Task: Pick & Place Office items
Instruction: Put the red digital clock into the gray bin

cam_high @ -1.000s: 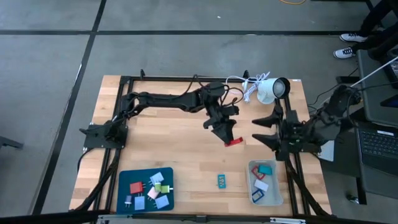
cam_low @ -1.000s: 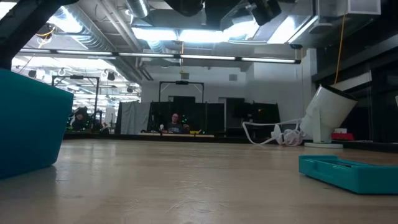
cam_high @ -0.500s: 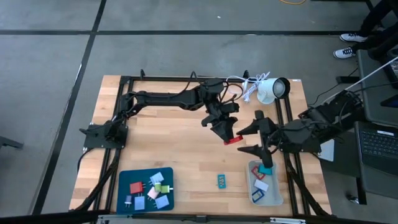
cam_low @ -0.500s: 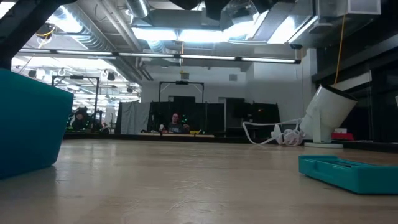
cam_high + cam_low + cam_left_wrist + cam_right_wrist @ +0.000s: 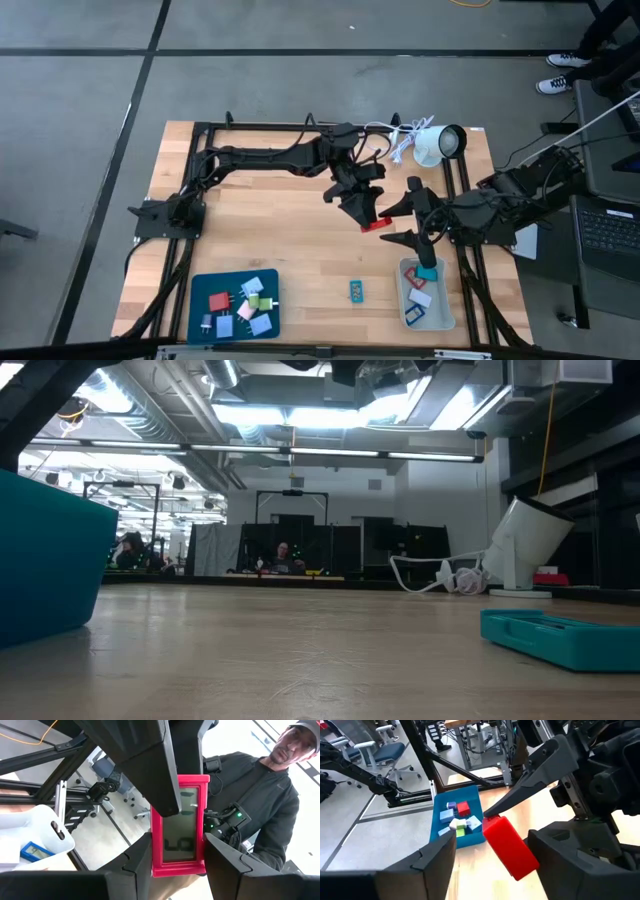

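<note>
A red-framed flat office item with a grey face hangs over the table's middle in my left gripper, which is shut on it. My right gripper is open just to its right. In the right wrist view the red item shows between my right fingers, with a gap on each side. Several colourful pieces lie in a blue tray at the near left, also seen as the blue tray in the right wrist view. A small pale bin at the near right holds teal, white and blue pieces. One teal piece lies flat on the table. My left gripper pinches the red item between its two fingers, at the end nearest the wrist, one finger on each long edge of the red frame. The fingers come in level from the far side, slanting toward the right. The item is lifted clear of the table and sticks out past the fingertips.
A white lamp with its coiled cord stands at the far right, also in the low view as the lamp. A person in dark clothes is beyond the table's right side. Bare wood lies between the tray and the bin.
My right gripper has swung from the table's right edge toward the left and a little nearer, up to the red item, staying open. My left gripper has kept the red item almost where it was.
</note>
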Controlling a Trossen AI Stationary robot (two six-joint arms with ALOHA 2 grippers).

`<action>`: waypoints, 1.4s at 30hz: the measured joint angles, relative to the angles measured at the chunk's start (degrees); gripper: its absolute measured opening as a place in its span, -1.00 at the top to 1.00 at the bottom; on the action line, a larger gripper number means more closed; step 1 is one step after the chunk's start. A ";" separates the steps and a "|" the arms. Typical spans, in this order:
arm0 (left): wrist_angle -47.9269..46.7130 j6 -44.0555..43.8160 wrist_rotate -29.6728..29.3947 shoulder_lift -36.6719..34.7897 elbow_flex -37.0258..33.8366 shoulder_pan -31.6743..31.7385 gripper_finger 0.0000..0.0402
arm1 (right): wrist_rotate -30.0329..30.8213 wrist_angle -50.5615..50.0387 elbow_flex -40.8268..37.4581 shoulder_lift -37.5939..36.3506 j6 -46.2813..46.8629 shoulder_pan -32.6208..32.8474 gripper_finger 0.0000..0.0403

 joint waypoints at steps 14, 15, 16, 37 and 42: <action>0.08 0.22 0.02 0.00 0.02 0.14 0.60 | -5.17 -0.80 -0.07 0.04 -2.98 -2.55 0.69; 0.03 0.39 0.25 0.00 0.02 0.28 0.65 | -5.71 -0.87 -0.11 0.04 -2.89 -2.80 0.69; 0.02 0.49 0.50 0.00 0.02 0.50 0.68 | -6.09 -0.87 -0.11 0.04 -2.88 -3.00 0.69; -7.09 3.67 2.01 0.02 0.00 15.35 0.58 | -11.42 -23.58 -7.55 0.24 28.63 7.96 0.69; -14.91 8.65 1.61 0.02 0.00 15.47 0.57 | -12.09 -13.48 -20.24 0.46 45.63 17.20 0.69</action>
